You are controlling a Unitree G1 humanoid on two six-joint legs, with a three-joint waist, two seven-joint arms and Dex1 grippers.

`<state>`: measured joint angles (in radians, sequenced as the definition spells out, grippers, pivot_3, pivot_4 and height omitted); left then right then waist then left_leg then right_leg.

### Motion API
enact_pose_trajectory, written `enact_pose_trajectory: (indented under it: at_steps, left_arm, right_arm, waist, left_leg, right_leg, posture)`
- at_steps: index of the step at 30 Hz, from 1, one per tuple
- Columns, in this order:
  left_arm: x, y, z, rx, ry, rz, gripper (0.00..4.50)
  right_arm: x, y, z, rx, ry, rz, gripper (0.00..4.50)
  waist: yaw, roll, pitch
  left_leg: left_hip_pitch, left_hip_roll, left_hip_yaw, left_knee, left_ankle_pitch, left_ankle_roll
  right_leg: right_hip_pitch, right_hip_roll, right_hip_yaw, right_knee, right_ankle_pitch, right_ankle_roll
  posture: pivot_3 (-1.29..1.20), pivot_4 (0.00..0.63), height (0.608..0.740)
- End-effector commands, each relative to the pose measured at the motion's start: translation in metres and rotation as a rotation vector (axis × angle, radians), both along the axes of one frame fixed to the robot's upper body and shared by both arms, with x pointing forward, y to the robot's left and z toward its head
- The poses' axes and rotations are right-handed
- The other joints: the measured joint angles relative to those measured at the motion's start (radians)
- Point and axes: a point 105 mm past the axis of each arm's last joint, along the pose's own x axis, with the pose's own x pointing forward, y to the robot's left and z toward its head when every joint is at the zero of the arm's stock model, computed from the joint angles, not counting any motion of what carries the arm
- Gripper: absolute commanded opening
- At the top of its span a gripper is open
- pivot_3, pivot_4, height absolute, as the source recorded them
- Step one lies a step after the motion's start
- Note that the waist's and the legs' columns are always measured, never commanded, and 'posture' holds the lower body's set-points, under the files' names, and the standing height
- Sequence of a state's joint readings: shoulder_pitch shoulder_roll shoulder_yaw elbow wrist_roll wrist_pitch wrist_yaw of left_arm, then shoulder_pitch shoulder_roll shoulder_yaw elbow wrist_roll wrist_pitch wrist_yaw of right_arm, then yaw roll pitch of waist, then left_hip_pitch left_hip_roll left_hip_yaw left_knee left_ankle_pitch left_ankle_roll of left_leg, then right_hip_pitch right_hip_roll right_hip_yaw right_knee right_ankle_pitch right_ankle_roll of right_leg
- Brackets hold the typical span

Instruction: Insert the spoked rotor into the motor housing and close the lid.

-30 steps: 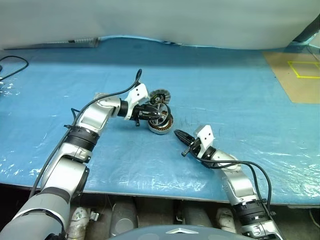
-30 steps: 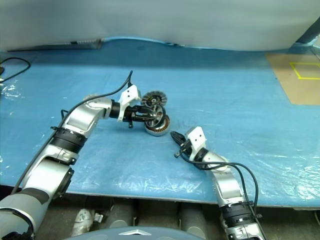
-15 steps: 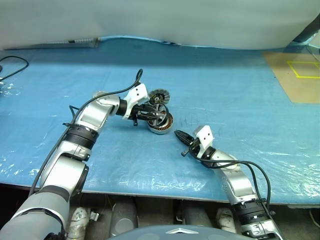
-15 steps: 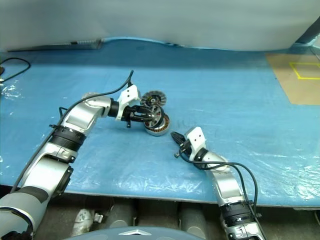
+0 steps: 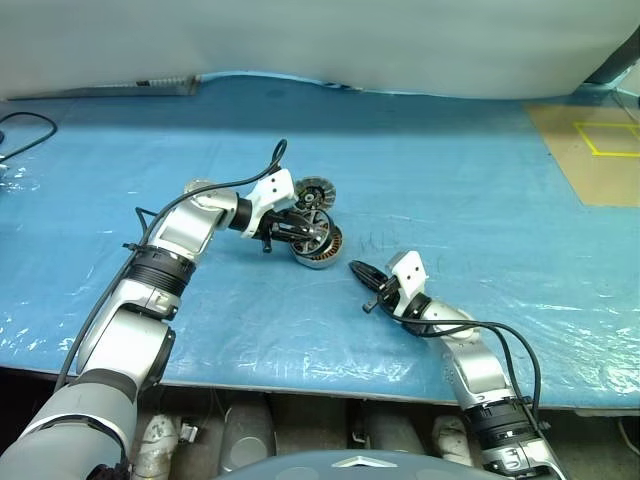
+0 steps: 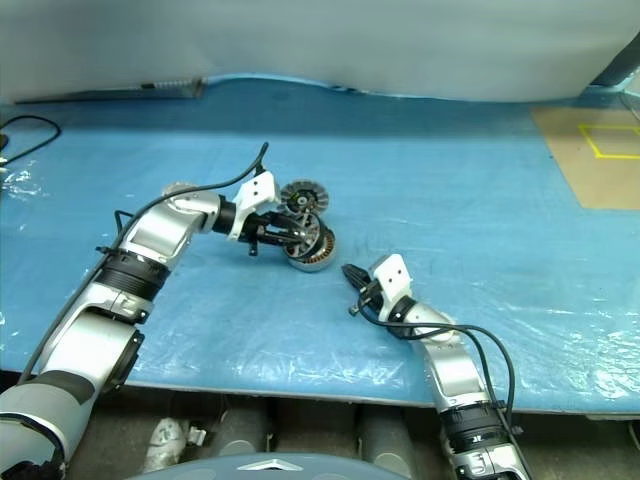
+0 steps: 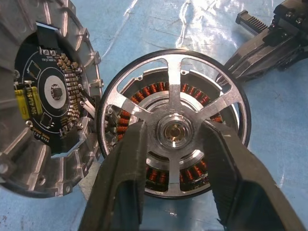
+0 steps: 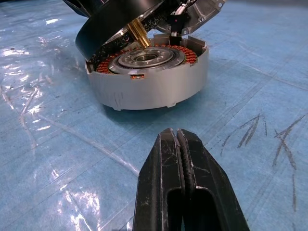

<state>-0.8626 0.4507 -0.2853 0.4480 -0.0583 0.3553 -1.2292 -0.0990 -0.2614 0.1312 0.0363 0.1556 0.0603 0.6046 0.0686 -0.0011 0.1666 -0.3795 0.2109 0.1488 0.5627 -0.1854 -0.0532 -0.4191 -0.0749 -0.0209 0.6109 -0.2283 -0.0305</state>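
since the earlier frame, left gripper [image 7: 174, 159] fingers, spread, straddle spoked rotor [image 7: 174, 132] tilted over motor housing [image 8: 149, 77]; right gripper [image 8: 179, 139] pressed together. insertion step: next, level and seat it.

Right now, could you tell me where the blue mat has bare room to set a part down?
The blue plastic-covered mat lies bare between the copper-wound motor housing and the tan board, also toward the far edge. It is crowded where the left gripper, black-rimmed spoked rotor and grey ribbed lid cluster.
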Motion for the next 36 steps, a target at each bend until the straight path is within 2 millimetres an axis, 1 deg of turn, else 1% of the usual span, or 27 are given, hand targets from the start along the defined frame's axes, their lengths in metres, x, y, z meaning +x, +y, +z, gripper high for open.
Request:
enact_pose_trajectory:
  at_steps: [1,5,6,8,9,12,15,18,19,20,21,22,23,25,27,29,30,31,34,36]
  left_arm:
    - [0.003,-0.001,0.012,0.005,-0.043,-0.009,2.90]
    - [-0.001,-0.006,0.017,-0.051,-0.025,-0.025,4.33]
    - [-0.003,-0.007,0.017,-0.063,-0.017,-0.034,4.48]
    - [-0.012,-0.010,0.019,-0.112,0.013,-0.061,4.48]
    - [-0.018,-0.011,0.020,-0.143,0.031,-0.074,4.34]
    - [-0.036,-0.009,0.019,-0.225,0.093,-0.082,3.48]
    - [-0.047,-0.002,0.007,-0.258,0.122,-0.016,2.35]
    - [-0.052,0.005,-0.007,-0.290,0.115,0.083,1.27]
    - [-0.053,0.006,-0.010,-0.316,0.100,0.116,0.87]
    - [-0.055,0.006,-0.009,-0.363,0.085,0.134,0.56]
    - [-0.056,0.007,-0.005,-0.417,0.028,0.154,0.17]
    - [-0.058,0.009,-0.002,-0.467,-0.034,0.173,0.04]
    - [-0.059,0.011,0.000,-0.506,-0.078,0.194,0.04]
    - [-0.060,0.016,0.000,-0.552,-0.119,0.257,0.04]
    - [-0.059,0.028,-0.002,-0.616,-0.162,0.361,0.04]
    - [-0.060,0.043,-0.008,-0.692,-0.174,0.458,0.04]
    - [-0.062,0.047,-0.010,-0.716,-0.172,0.484,0.04]
    - [-0.062,0.048,-0.011,-0.731,-0.171,0.495,0.04]
    - [-0.067,0.057,-0.028,-0.727,-0.207,0.556,0.04]
    - [-0.070,0.056,-0.037,-0.724,-0.190,0.560,0.04]
  right_arm:
    - [0.001,0.003,0.005,0.005,-0.026,0.006,0.00]
    - [0.000,0.003,0.004,0.004,-0.020,0.008,0.00]
    - [0.000,0.002,0.004,0.004,-0.019,0.009,0.00]
    - [-0.001,0.001,0.005,0.004,-0.019,0.008,0.00]
    - [-0.001,0.000,0.005,0.004,-0.020,0.005,0.00]
    - [0.001,-0.004,0.008,0.010,-0.024,-0.011,0.00]
    - [0.005,-0.007,0.012,0.012,-0.036,-0.033,0.00]
    - [0.010,-0.009,0.019,0.023,-0.046,-0.044,0.00]
    - [0.011,-0.009,0.020,0.023,-0.050,-0.043,0.00]
    - [0.012,-0.009,0.022,0.022,-0.053,-0.042,0.00]
    - [0.014,-0.008,0.025,0.024,-0.057,-0.044,0.00]
    - [0.017,-0.008,0.028,0.027,-0.059,-0.051,0.00]
    - [0.019,-0.008,0.031,0.028,-0.064,-0.055,0.00]
    - [0.022,-0.007,0.036,0.029,-0.070,-0.057,0.00]
    - [0.024,-0.001,0.044,0.024,-0.082,-0.048,0.00]
    - [0.027,0.007,0.055,0.010,-0.092,-0.031,0.00]
    - [0.027,0.009,0.058,0.007,-0.090,-0.026,0.00]
    - [0.027,0.010,0.060,0.005,-0.086,-0.025,0.00]
    - [0.027,0.028,0.077,0.002,-0.080,0.018,0.00]
    - [0.025,0.039,0.079,0.006,-0.021,0.051,0.00]
  waist:
    - [0.001,0.000,0.000]
    - [0.002,0.000,0.000]
    - [0.002,0.000,0.000]
    - [0.001,0.000,0.000]
    - [0.001,0.000,0.000]
    - [-0.001,0.000,0.000]
    - [0.000,0.000,0.000]
    - [0.000,0.000,0.000]
    - [-0.001,0.000,0.000]
    - [-0.001,0.000,0.000]
    - [-0.001,0.000,0.000]
    - [0.000,0.000,0.000]
    - [0.000,0.000,0.000]
    - [0.000,0.000,0.000]
    - [-0.001,0.000,0.000]
    - [-0.005,0.000,0.000]
    - [-0.006,0.000,0.000]
    - [-0.006,0.000,0.000]
    - [-0.003,0.000,0.000]
    - [-0.003,0.000,0.000]
  left_leg:
    - [0.000,0.000,0.000,0.000,0.000,0.000]
    - [0.000,0.000,0.000,0.000,0.000,0.000]
    - [0.000,0.000,0.000,0.000,0.000,0.000]
    - [0.000,0.000,0.000,0.000,0.000,0.000]
    - [0.000,0.000,0.000,0.000,0.000,0.000]
    - [0.000,0.000,0.000,0.000,0.000,0.000]
    - [0.000,0.001,0.000,0.000,0.000,0.000]
    - [0.000,0.001,0.000,0.000,0.000,0.000]
    - [0.000,0.001,0.000,0.001,0.000,0.000]
    - [0.000,0.001,0.000,0.001,-0.001,0.000]
    - [0.000,0.001,0.000,0.001,-0.001,-0.001]
    - [0.000,0.001,0.000,0.002,-0.001,-0.001]
    - [0.000,0.001,0.000,0.002,-0.001,-0.001]
    - [0.000,0.002,0.000,0.002,-0.001,-0.001]
    - [0.000,0.002,0.000,0.001,-0.001,-0.001]
    - [0.000,0.002,0.001,0.001,-0.001,-0.001]
    - [0.000,0.002,0.001,0.001,-0.001,-0.001]
    - [0.000,0.002,0.001,0.001,-0.001,-0.001]
    - [0.000,0.002,0.001,0.001,-0.002,-0.003]
    - [0.001,0.002,0.001,0.001,-0.002,-0.003]
  right_leg:
    - [0.000,0.000,0.000,0.000,0.000,0.000]
    - [0.000,0.000,0.000,0.000,0.000,0.000]
    - [0.000,0.000,0.000,0.000,0.000,0.000]
    - [0.000,0.000,0.000,0.000,0.000,0.000]
    - [0.000,0.000,0.000,0.000,0.000,0.000]
    - [0.000,0.000,0.000,0.000,0.000,0.000]
    - [0.000,0.000,0.000,0.001,0.000,0.000]
    - [0.000,0.000,0.000,0.001,0.000,0.000]
    - [0.000,0.000,0.000,0.001,0.000,0.000]
    - [0.000,0.000,0.000,0.001,0.000,0.000]
    - [0.000,0.000,0.000,0.001,0.000,0.000]
    - [0.000,0.000,0.000,0.001,0.000,0.000]
    - [0.000,0.000,0.000,0.001,0.000,0.000]
    - [0.000,0.000,0.000,0.001,0.000,0.000]
    - [0.000,0.000,0.000,0.001,0.000,0.000]
    - [0.000,0.001,0.000,0.000,0.000,0.000]
    - [0.000,0.001,0.000,0.000,0.000,0.000]
    - [0.000,0.001,0.000,0.000,0.000,0.000]
    - [0.000,0.001,0.000,0.000,0.000,0.000]
    - [0.001,0.001,0.000,0.000,0.000,0.000]
  posture:
    - [0.00,0.150,0.740]
    - [0.00,0.150,0.740]
    - [0.00,0.150,0.740]
    - [0.00,0.150,0.740]
    - [0.00,0.150,0.740]
    - [0.00,0.150,0.740]
    - [0.00,0.150,0.740]
    - [0.00,0.150,0.740]
    - [0.00,0.150,0.740]
    - [0.00,0.150,0.740]
    - [0.00,0.150,0.740]
    - [0.00,0.150,0.740]
    - [0.00,0.150,0.740]
    - [0.00,0.150,0.740]
    - [0.00,0.150,0.740]
    - [0.00,0.150,0.740]
    - [0.00,0.150,0.740]
    - [0.00,0.150,0.740]
    - [0.00,0.150,0.740]
    - [0.00,0.150,0.740]
